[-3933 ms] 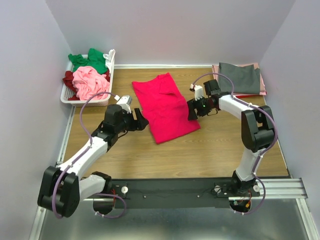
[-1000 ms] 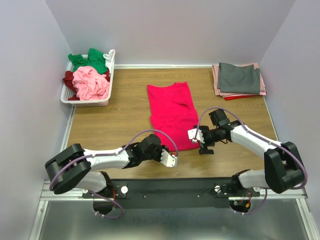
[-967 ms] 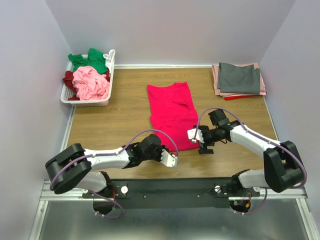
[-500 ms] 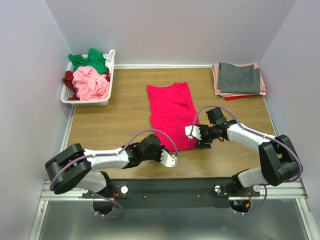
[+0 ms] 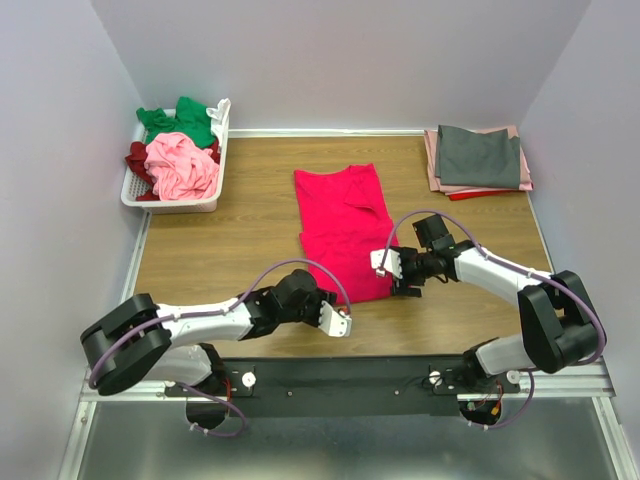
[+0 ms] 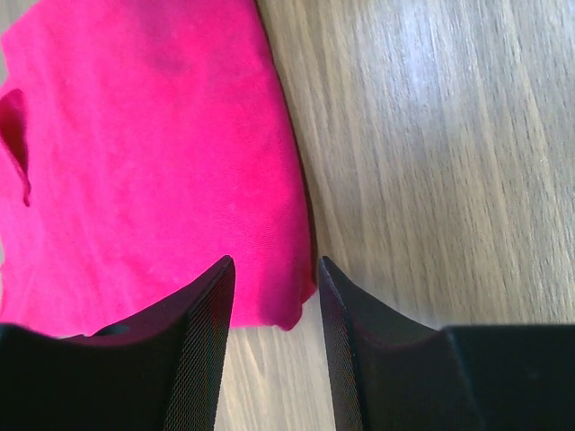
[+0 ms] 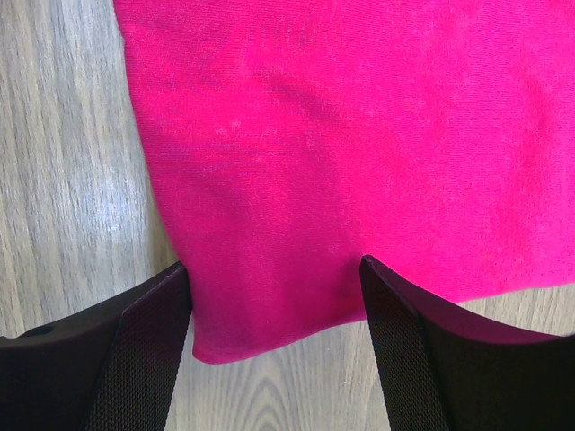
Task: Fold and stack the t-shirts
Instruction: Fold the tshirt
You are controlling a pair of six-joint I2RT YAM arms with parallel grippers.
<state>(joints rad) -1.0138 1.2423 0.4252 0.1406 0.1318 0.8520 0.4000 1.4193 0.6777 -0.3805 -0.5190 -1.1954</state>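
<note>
As the left gripper (image 6: pixel 274 274) and right gripper (image 7: pixel 274 269) gape open over the tee's (image 5: pixel 345 225) near corners, I'd say pinching shut comes next, then folding.

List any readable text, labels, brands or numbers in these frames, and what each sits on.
None can be read in any view.
crimson-pink t-shirt: plain, no print or tag showing.
folded stack: plain cloth, no lettering.
basket: no label visible.
left gripper and right gripper: unmarked in the wrist views.
</note>
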